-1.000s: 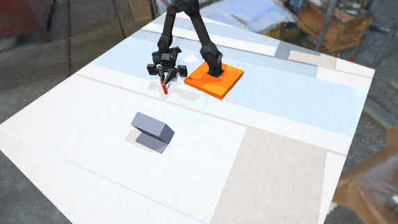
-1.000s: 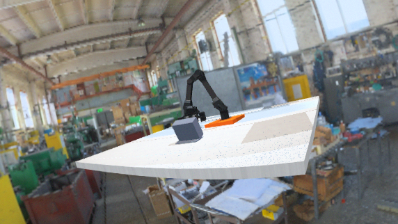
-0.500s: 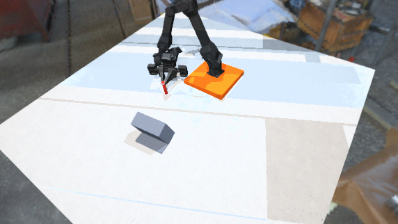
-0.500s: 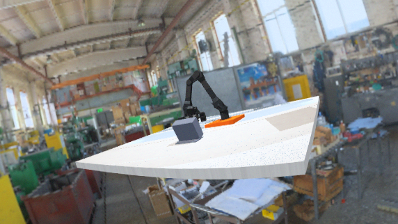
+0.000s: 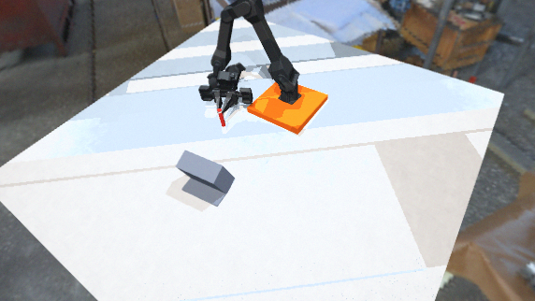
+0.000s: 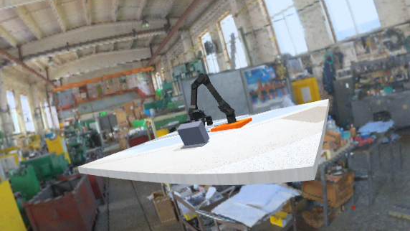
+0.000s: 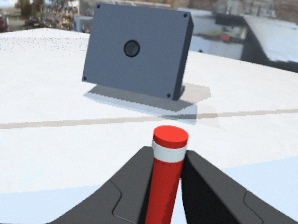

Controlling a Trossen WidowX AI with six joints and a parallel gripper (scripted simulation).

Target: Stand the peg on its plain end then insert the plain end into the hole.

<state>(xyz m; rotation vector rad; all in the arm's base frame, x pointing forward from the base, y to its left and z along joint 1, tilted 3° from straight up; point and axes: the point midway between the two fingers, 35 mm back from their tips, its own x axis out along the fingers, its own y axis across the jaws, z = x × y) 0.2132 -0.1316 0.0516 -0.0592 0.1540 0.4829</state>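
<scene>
Wrist view: tool (image 7: 166,157) (image 5: 222,109) grips the peg (image 7: 167,185) (image 5: 222,118), apparently clear of the panel's (image 7: 135,50) (image 5: 206,167) (image 6: 193,134) edges.

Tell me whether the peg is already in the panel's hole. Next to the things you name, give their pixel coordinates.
No, the peg (image 5: 222,118) (image 7: 166,187) is between the jaws, apart from the panel (image 5: 206,167) (image 6: 193,134) (image 7: 112,65).

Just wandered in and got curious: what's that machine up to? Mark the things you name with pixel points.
A robot arm's gripper (image 5: 226,107) (image 7: 166,157) is holding a red peg (image 5: 222,118) (image 7: 165,192) with a white band near its upper end. The peg isn't in the hole (image 7: 131,48) of the grey sloped panel (image 5: 202,167) (image 6: 193,134) (image 7: 111,60), which stands a little way off on the table (image 5: 262,242) (image 6: 229,157) (image 7: 40,150).
</scene>
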